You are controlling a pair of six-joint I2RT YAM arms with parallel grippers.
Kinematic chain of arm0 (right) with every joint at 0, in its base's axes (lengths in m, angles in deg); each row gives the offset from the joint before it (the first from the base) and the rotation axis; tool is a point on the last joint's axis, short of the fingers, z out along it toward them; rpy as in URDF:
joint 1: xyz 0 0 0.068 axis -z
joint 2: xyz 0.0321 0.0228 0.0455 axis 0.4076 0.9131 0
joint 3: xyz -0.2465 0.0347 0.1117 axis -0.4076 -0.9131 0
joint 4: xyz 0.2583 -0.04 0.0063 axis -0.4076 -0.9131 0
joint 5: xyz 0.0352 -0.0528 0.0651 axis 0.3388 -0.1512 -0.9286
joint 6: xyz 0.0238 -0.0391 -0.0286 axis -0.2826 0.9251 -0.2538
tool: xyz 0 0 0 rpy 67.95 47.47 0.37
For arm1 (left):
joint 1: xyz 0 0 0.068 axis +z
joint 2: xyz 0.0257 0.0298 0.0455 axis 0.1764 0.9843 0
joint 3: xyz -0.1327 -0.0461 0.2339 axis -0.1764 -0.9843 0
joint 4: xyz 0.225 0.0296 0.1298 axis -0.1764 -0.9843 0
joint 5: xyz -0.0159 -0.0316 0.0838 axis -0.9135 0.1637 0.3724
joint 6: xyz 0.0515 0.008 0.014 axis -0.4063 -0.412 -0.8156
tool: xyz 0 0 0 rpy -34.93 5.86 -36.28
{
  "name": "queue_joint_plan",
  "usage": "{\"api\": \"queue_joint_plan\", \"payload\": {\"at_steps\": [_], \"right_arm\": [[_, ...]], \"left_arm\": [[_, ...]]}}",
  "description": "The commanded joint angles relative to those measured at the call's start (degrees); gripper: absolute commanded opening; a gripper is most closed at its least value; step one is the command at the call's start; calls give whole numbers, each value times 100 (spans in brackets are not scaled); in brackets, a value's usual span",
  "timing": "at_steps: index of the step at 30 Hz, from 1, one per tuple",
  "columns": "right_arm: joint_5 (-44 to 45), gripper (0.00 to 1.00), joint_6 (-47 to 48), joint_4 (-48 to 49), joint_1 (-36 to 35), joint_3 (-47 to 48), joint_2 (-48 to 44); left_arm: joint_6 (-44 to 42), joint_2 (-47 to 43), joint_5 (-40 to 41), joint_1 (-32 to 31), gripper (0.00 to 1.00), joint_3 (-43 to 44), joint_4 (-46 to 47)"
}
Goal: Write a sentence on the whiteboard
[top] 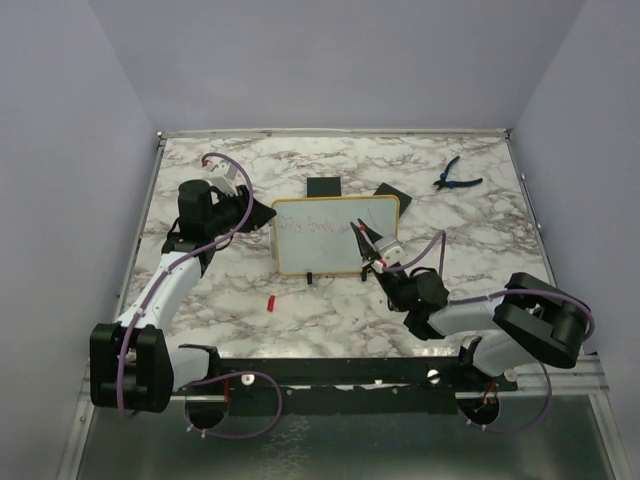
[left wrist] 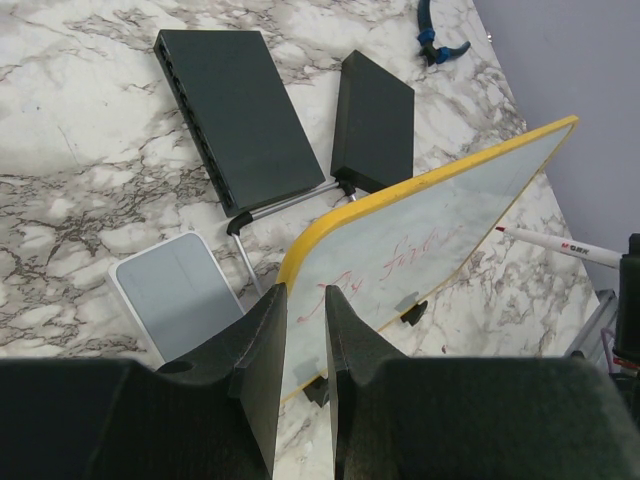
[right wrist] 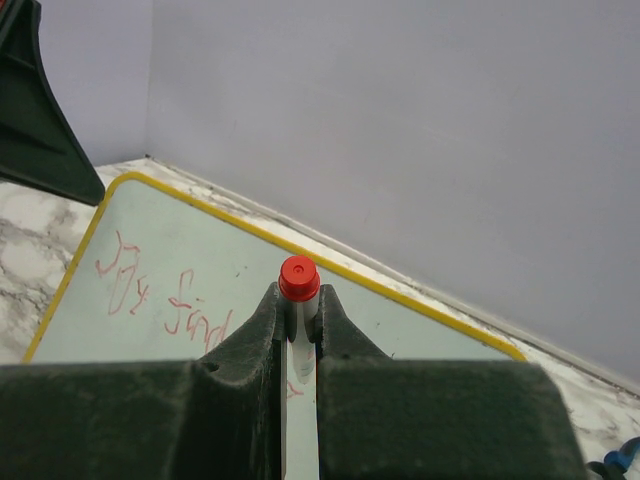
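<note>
Small white rectangular whiteboard w/ thin yellow rounded frame (top: 322, 252) stands tilted on its two black feet at the centre of the marble-pattern tabletop (top: 330, 322), face toward the arms. The faint red handwritten sentence (left wrist: 405, 255) runs across its upper half, a couple of words in; the right part of the line is blank. Left gripper (left wrist: 305, 300) is clenched on the board's yellow left edge, at the board's 10 o'clock in top view, steadying it. Right gripper (right wrist: 298, 305) is clamped on a white-barrelled, red-tipped marker (left wrist: 560, 243), tip by the board's mid-right; contact w/ the surface can't be told. Judged step: writing the next word. It wants light pressure, short strokes, travel toward 3 o'clock on the same baseline, and a firm left hold so the board doesn't rock back or skid. Around: long flat black box (left wrist: 240, 115) and shorter black block (left wrist: 372, 120) behind at 12–1 o'clock; pale grey flat pad (left wrist: 180, 290) behind the left edge; blue-handled pliers (top: 457, 178) at 2 o'clock, well apart; small red cap (top: 271, 301) at 7 o'clock. None of these sits b/w marker and blank area.
</note>
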Motion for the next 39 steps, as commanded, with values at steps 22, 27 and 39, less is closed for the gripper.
{"api": "queue_joint_plan", "payload": {"at_steps": [22,27,39], "right_arm": [[229,1,53,1205,92,263,576],[218,1,66,1212,129,282,580],[265,1,64,1212,164,300,692]], "left_arm": [[-93,-175,9,-37,23,-62,59],[-92,-174,13,-37,23,-64,56],[-93,-159,-5,-31,23,-55,59]]}}
